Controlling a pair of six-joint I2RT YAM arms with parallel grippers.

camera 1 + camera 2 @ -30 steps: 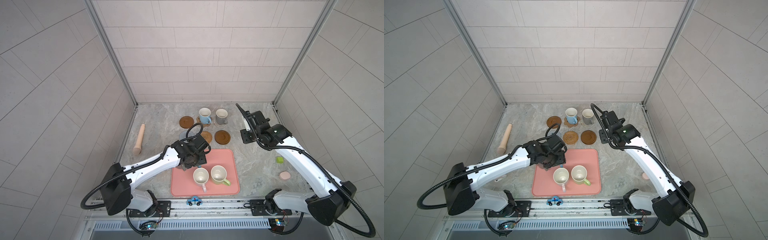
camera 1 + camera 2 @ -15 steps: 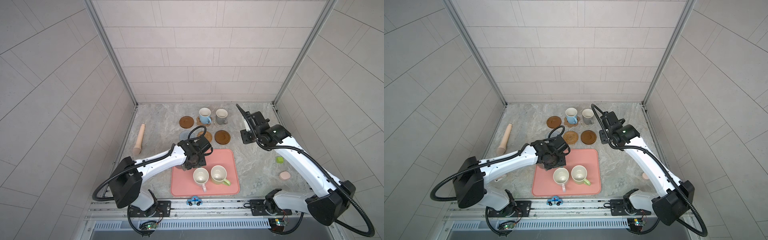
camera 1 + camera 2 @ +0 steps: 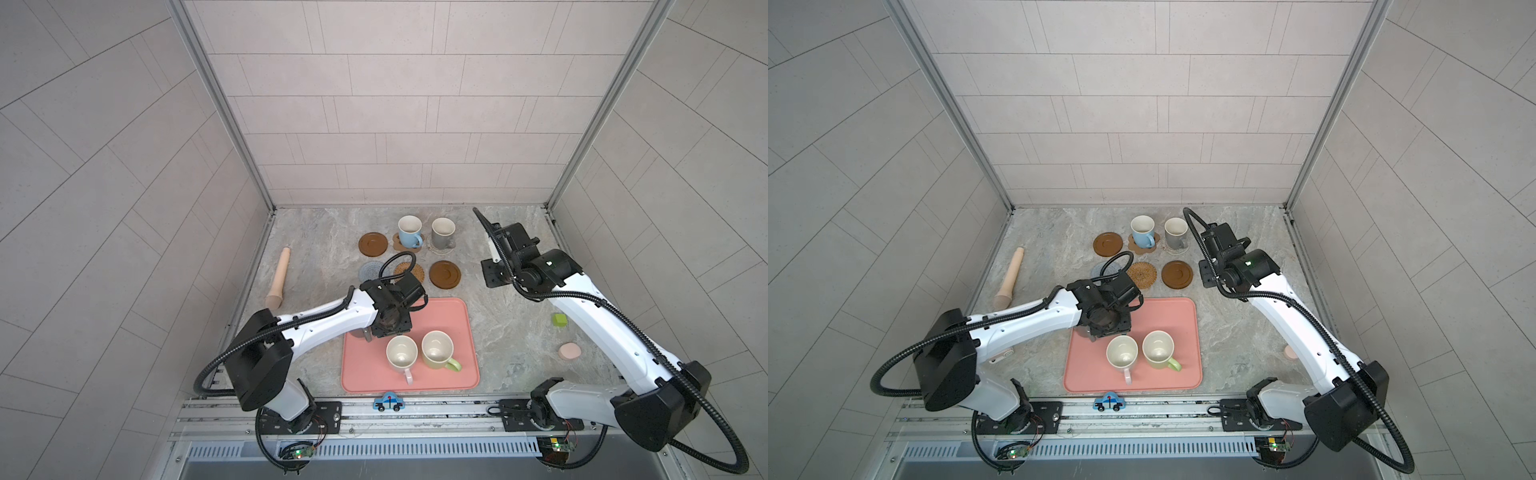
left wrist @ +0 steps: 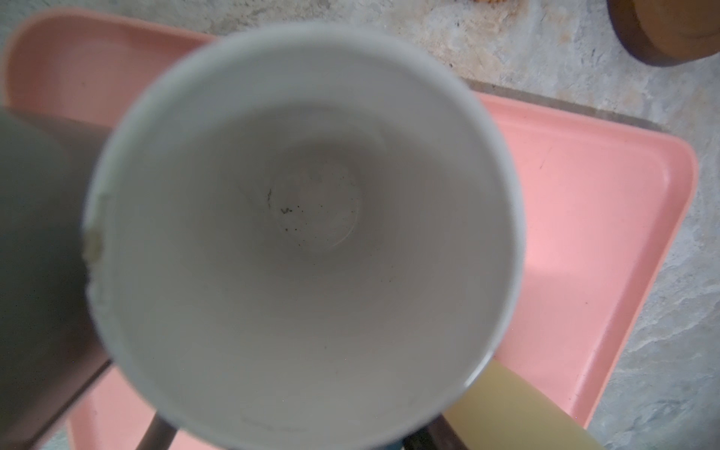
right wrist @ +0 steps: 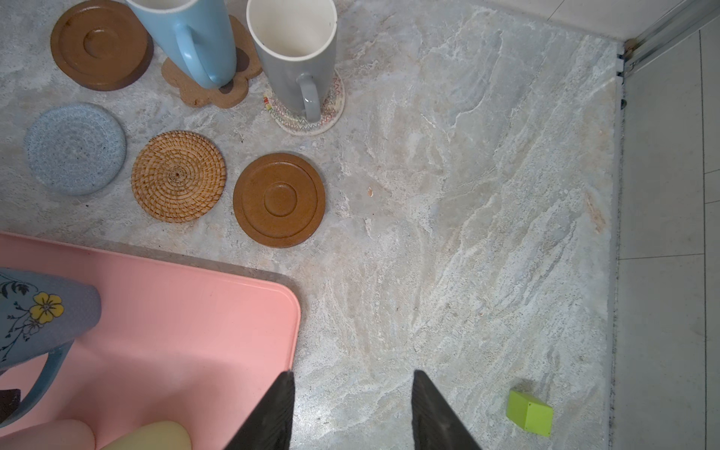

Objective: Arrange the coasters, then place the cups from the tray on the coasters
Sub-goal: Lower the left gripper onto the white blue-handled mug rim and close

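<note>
Six coasters (image 5: 178,176), two bearing cups (image 5: 296,58) — right hand (image 5: 352,376) spread, empty — left hand (image 3: 390,326) over tray (image 3: 449,316), grip unclear.

1. Six coasters (image 3: 1177,274) are lying upper centre: upper brown disc (image 3: 373,244), lower brown disc (image 3: 444,274), paw-print coaster (image 3: 397,242), cream woven coaster (image 3: 441,251), grey-blue coaster (image 3: 369,271), rattan coaster (image 3: 416,273).
2. Six cups (image 3: 1122,352) are standing: blue cup (image 3: 409,232), grey cup (image 3: 442,232), pink cup (image 3: 401,353), yellow-green cup (image 3: 437,351), plus flowered blue cup (image 5: 43,311) and dark grey cup (image 4: 35,253) showing in wrist views.
3. One tray (image 3: 444,316) is lying lower centre.
4. One wooden pestle (image 3: 278,276), one toy car (image 3: 389,402), one green cube (image 3: 559,320) and one pink disc (image 3: 569,351) are lying apart.
</note>
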